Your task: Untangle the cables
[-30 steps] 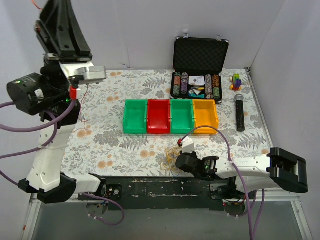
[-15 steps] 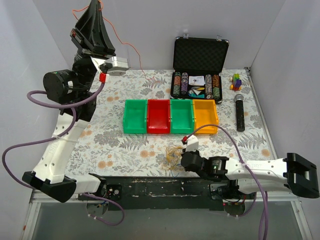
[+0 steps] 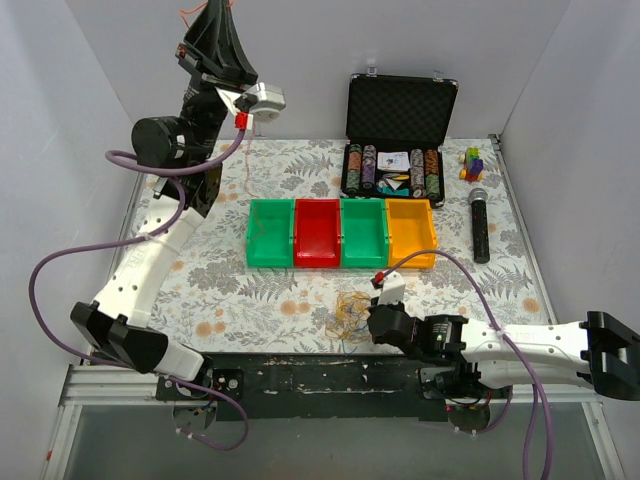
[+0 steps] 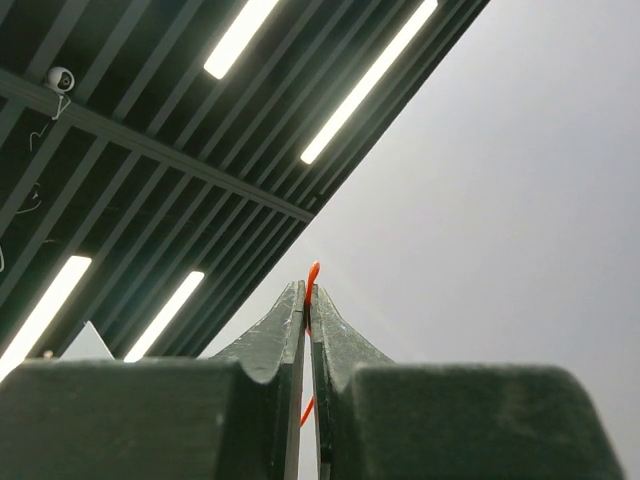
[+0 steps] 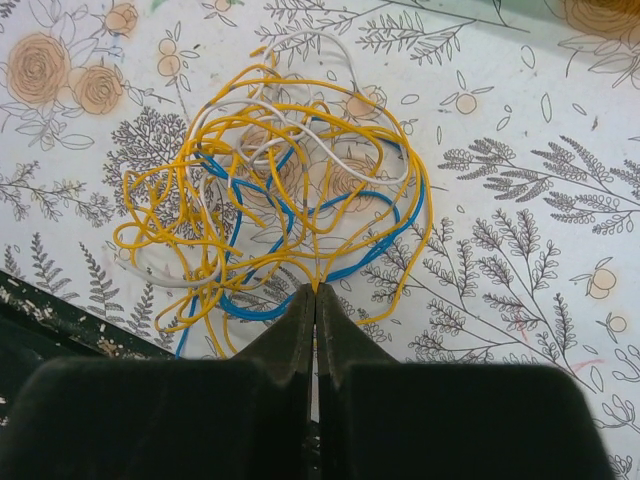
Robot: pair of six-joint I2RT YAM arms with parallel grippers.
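The cables (image 5: 270, 190) are a small tangle of thin yellow, blue and white strands on the flowered table near its front edge; they also show in the top view (image 3: 348, 310). My right gripper (image 5: 315, 290) lies low at the tangle's near side, shut on a yellow strand; it also shows in the top view (image 3: 366, 318). My left gripper (image 3: 218, 12) is raised high at the back left, far from the tangle. In the left wrist view it (image 4: 307, 292) points at the ceiling, shut on a thin orange wire (image 4: 313, 272).
A row of bins stands mid-table: green (image 3: 270, 232), red (image 3: 317, 232), green (image 3: 364, 230) and orange (image 3: 411, 230). An open black case of poker chips (image 3: 398, 160) is at the back. A microphone (image 3: 479, 225) and a small coloured toy (image 3: 472, 162) lie at the right.
My left arm has swung down and to the right along the back wall with the orange wire. My right arm has shifted a little to the right, its gripper staying at the tangle.
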